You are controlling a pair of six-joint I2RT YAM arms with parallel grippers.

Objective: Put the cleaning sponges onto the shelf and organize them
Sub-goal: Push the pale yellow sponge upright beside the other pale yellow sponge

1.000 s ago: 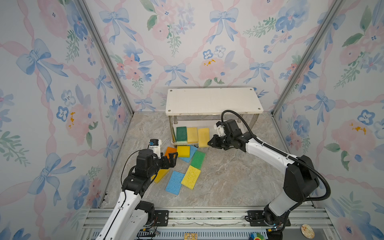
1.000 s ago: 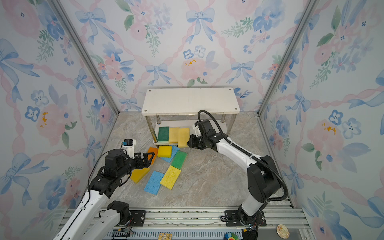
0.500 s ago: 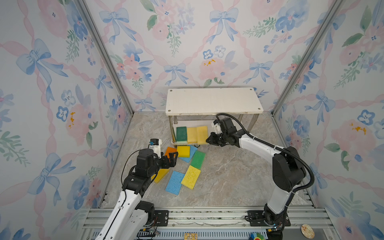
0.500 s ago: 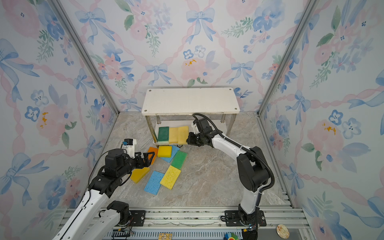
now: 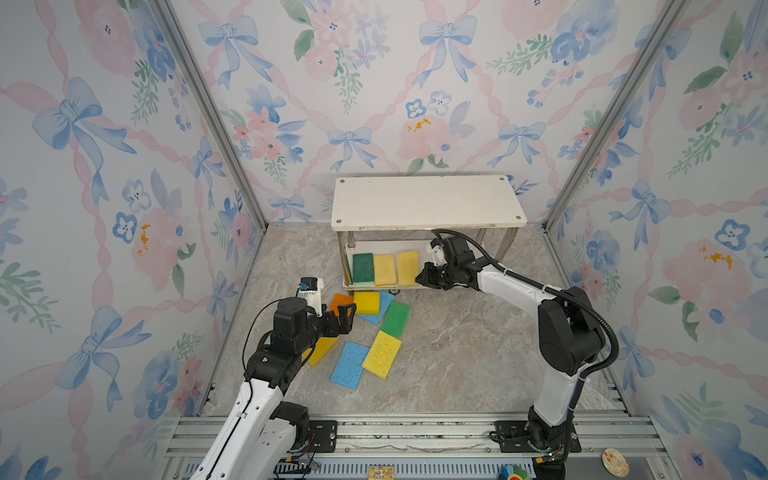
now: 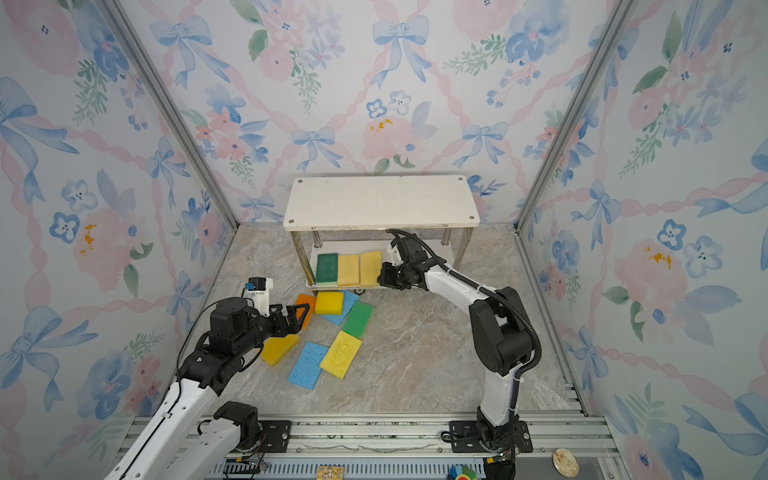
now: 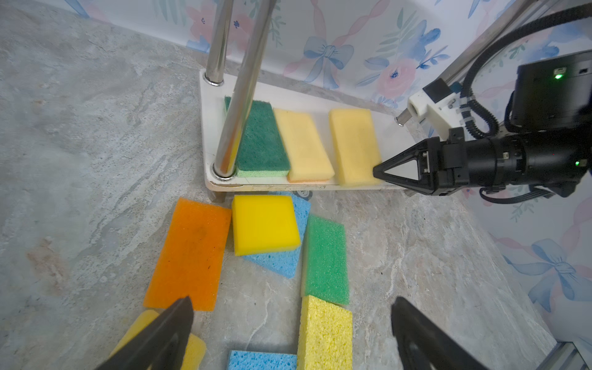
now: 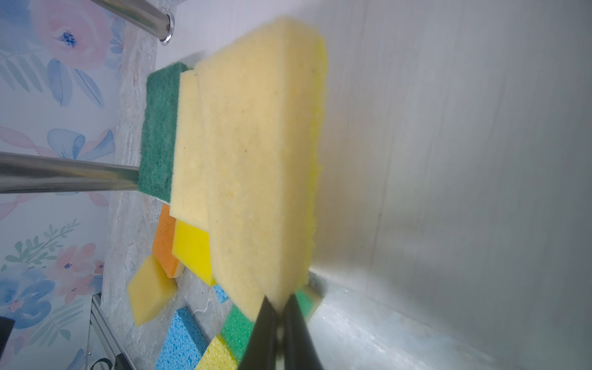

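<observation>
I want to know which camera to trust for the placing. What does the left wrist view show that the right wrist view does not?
Only the left wrist view: the right end effector from the side, shut, its tip against the pale sponge on the shelf; also the open left end effector. Only the right wrist view: a bright yellow layer along that sponge. Both: the dark green sponge, the orange sponge and the chrome legs.

Hidden parts
The shelf [image 5: 428, 203] hides some of the floor under its top; a yellow sponge [image 7: 264, 224] covers part of a blue sponge [image 7: 282, 262]; the left arm [image 5: 291, 328] half hides a golden sponge [image 5: 323, 350]
</observation>
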